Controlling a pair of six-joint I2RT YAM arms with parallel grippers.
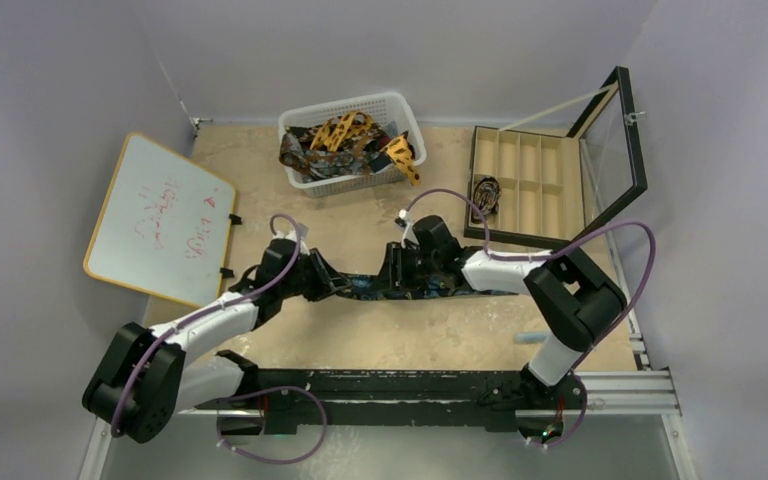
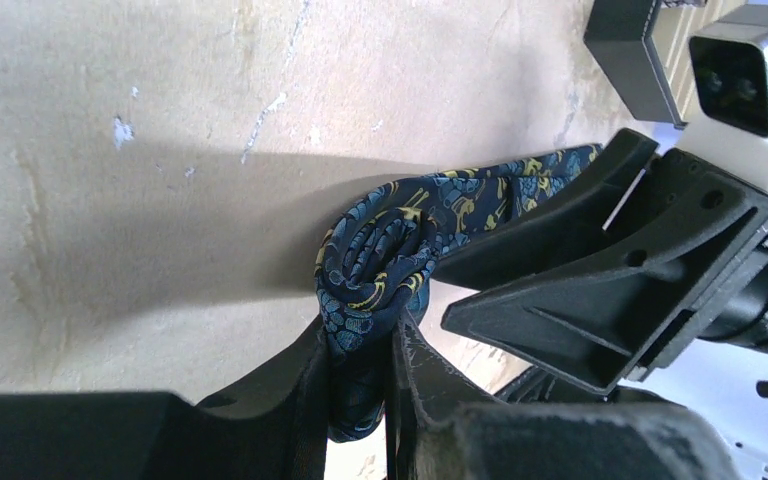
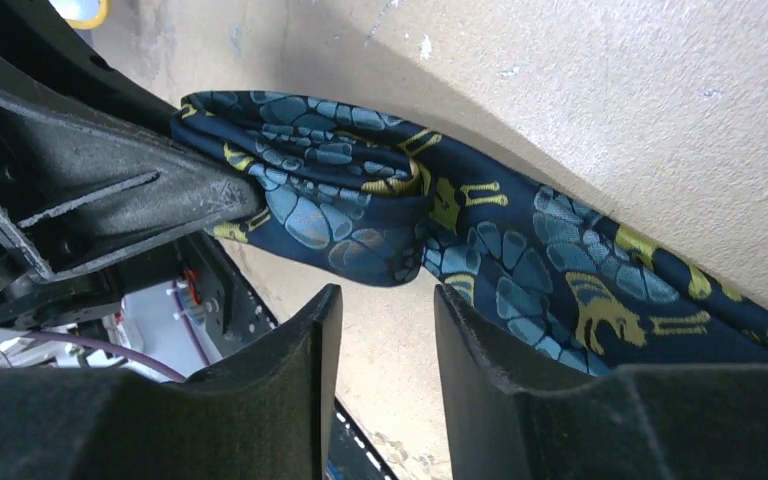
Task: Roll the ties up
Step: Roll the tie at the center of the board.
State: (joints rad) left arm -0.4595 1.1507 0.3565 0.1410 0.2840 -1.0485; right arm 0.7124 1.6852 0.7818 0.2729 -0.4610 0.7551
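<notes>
A dark navy tie (image 1: pixel 375 287) with blue-gold print lies across the middle of the table. Its left end is wound into a small roll (image 2: pixel 380 262). My left gripper (image 2: pixel 365 345) is shut on that roll, fabric pinched between the fingers. My right gripper (image 3: pixel 385 305) is open and empty, just below the roll and the flat tie (image 3: pixel 520 270), with the tie's edge at its fingertips. The two grippers meet over the tie (image 1: pixel 360 280). More ties (image 1: pixel 350 145), orange-yellow and dark brown, lie heaped in the white mesh basket (image 1: pixel 295 125) at the back.
A whiteboard (image 1: pixel 160 220) lies at the left. An open black compartment box (image 1: pixel 530 185) with a raised glass lid stands at the back right, one rolled tie (image 1: pixel 486 194) in it. A black rail (image 1: pixel 410 385) runs along the near edge.
</notes>
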